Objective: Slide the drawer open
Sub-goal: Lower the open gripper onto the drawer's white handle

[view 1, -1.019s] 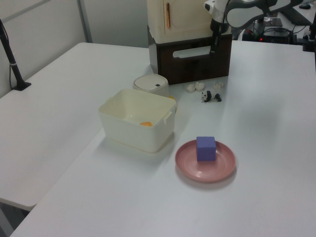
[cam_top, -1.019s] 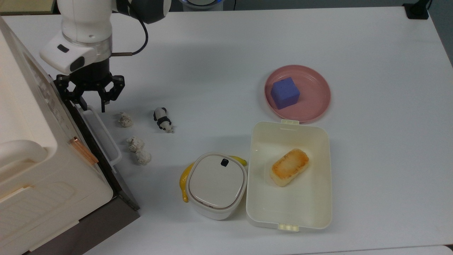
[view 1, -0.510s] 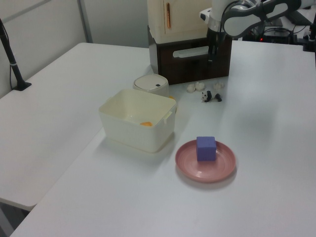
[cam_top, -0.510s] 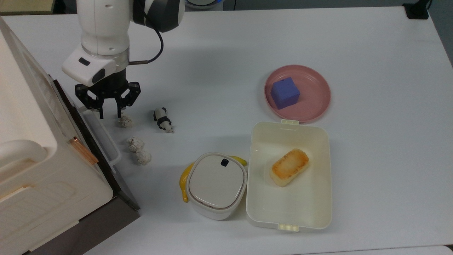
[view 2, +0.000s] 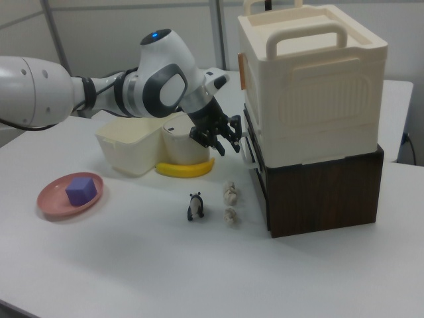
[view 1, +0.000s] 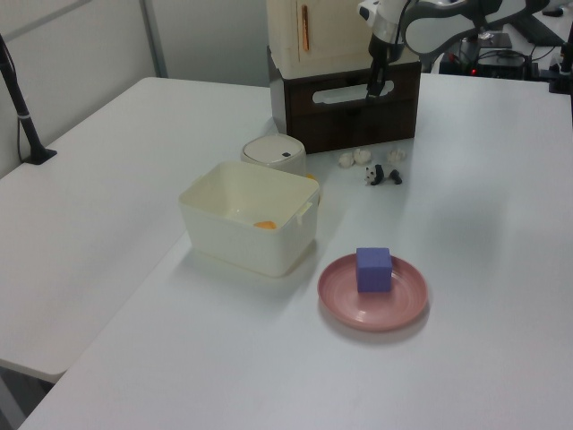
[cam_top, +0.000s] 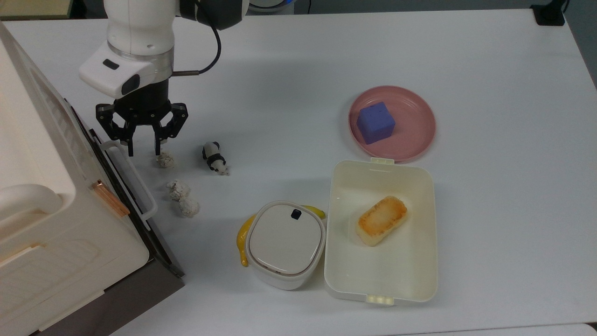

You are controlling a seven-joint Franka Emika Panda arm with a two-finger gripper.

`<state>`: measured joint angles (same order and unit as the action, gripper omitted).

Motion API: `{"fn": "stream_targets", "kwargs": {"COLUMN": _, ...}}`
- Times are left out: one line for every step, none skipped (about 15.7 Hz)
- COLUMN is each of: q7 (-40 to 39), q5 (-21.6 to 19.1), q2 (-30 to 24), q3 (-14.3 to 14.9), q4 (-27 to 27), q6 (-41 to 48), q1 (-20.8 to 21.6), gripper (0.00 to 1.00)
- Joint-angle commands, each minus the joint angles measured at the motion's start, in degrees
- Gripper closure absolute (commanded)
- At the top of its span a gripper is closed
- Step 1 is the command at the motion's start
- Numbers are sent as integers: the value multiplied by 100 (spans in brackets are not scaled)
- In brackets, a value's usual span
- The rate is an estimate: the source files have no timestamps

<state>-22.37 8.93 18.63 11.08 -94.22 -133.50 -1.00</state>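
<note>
Dark-brown drawer (cam_top: 122, 186), handle (cam_top: 134, 179) beside gripper (cam_top: 143, 151), fingers parted

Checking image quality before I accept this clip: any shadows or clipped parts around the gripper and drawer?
Top view: the black two-finger gripper casts a soft shadow on the white table; the dark brown wooden drawer is cropped at the top view's left. Left view: the arm runs past the upper edge.
</note>
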Motion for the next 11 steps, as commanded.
{"fn": "stream_targets", "kwargs": {"q7": -57, "q5": 197, "q2": -123, "q3": 61, "q4": -114, "q6": -88, "q1": 127, "gripper": 56}}
{"fn": "stream_targets", "kwargs": {"q7": -66, "q5": 223, "q2": -114, "q3": 61, "q4": -114, "q6": -97, "q1": 118, "gripper": 56}}
{"fn": "stream_targets", "kwargs": {"q7": -66, "q5": 328, "q2": -88, "q3": 70, "q4": -114, "q6": -106, "q1": 109, "gripper": 56}}
{"fn": "stream_targets", "kwargs": {"q7": -66, "q5": 486, "q2": -53, "q3": 88, "q4": -114, "q6": -141, "q1": 83, "gripper": 56}}
{"fn": "stream_targets", "kwargs": {"q7": -66, "q5": 600, "q2": 17, "q3": 88, "q4": -114, "q6": -150, "q1": 65, "gripper": 56}}
{"fn": "stream_targets", "kwargs": {"q7": -66, "q5": 628, "q2": 70, "q3": 105, "q4": -114, "q6": -159, "q1": 65, "gripper": 56}}
{"fn": "stream_targets", "kwargs": {"q7": -84, "q5": 637, "q2": 88, "q3": 114, "q4": -114, "q6": -167, "q1": 48, "gripper": 56}}
{"fn": "stream_targets", "kwargs": {"q7": -92, "q5": 637, "q2": 106, "q3": 123, "q4": -114, "q6": -176, "q1": 48, "gripper": 56}}
{"fn": "stream_targets", "kwargs": {"q7": -84, "q5": 637, "q2": 106, "q3": 132, "q4": -114, "q6": -168, "q1": 48, "gripper": 56}}
{"fn": "stream_targets", "kwargs": {"q7": -92, "q5": 645, "q2": 97, "q3": 132, "q4": -114, "q6": -176, "q1": 48, "gripper": 56}}
{"fn": "stream_targets", "kwargs": {"q7": -93, "q5": 654, "q2": 106, "q3": 140, "q4": -106, "q6": -185, "q1": 39, "gripper": 57}}
